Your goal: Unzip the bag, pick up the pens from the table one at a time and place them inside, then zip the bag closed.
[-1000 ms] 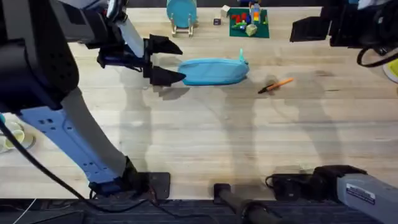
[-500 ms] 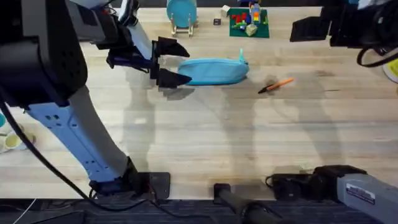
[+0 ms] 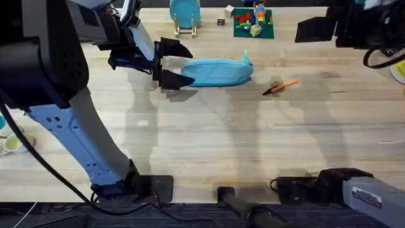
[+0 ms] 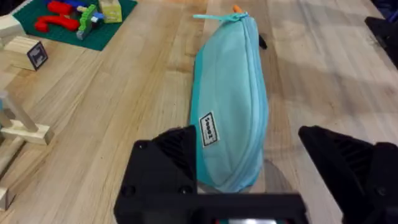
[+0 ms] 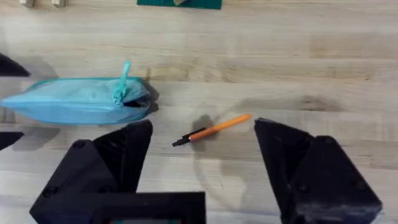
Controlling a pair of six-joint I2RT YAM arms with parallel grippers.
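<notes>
Light blue soft fabric pouch [image 3: 217, 72] lies zipped toward my desk's far edge, orange pen [image 3: 280, 87] beside. Left gripper [image 3: 169, 63] straddles its end, wide; right gripper [image 5: 202, 165] wide too. I'd pinch that end firmly first.

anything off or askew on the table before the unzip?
Nothing stands out. The bag lies flat and zipped, teal pull tab at its end nearer the pen, which lies apart on the table. The left gripper is open around the bag's other end.
</notes>
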